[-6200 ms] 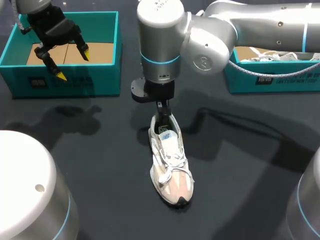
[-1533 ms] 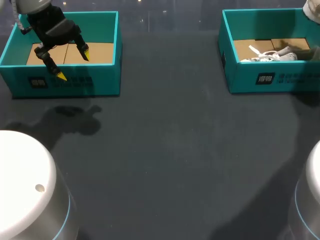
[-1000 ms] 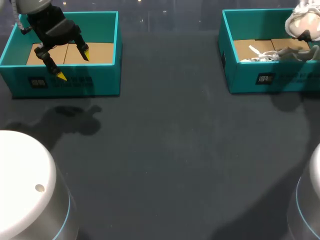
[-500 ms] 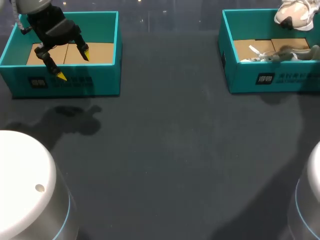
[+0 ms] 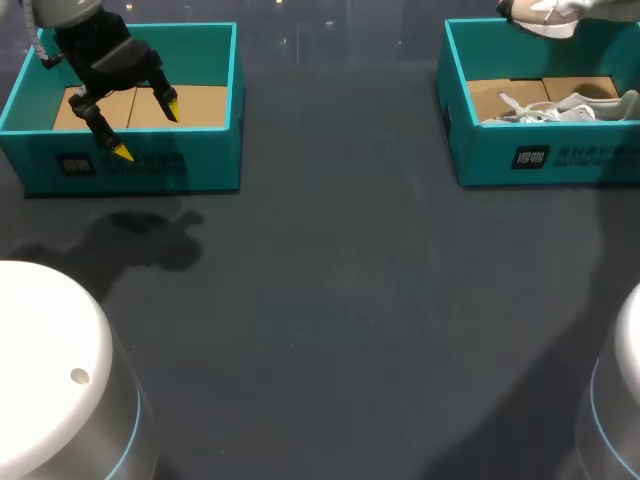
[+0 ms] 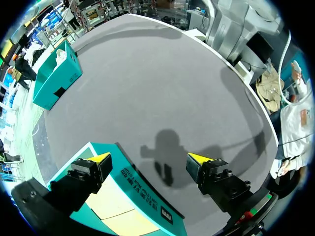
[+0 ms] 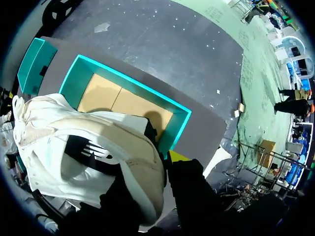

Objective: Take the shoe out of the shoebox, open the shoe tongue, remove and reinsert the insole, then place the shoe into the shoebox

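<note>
Matt card, soft cloth.
The dark grey table top (image 5: 350, 300) looks matt; the teal cardboard shoebox (image 5: 490, 165) has a plain brown card floor; the white and beige cloth shoe (image 7: 88, 142) looks soft, unglossed; the left gripper (image 6: 150, 158) is matt black, smooth yellow-tipped.

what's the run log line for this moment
right gripper: shut on shoe, held above right shoebox | left gripper: open, above left shoebox front wall

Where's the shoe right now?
Head view, far right: the shoe hangs in the right gripper above the far wall of the right shoebox, not yet inside.
</note>
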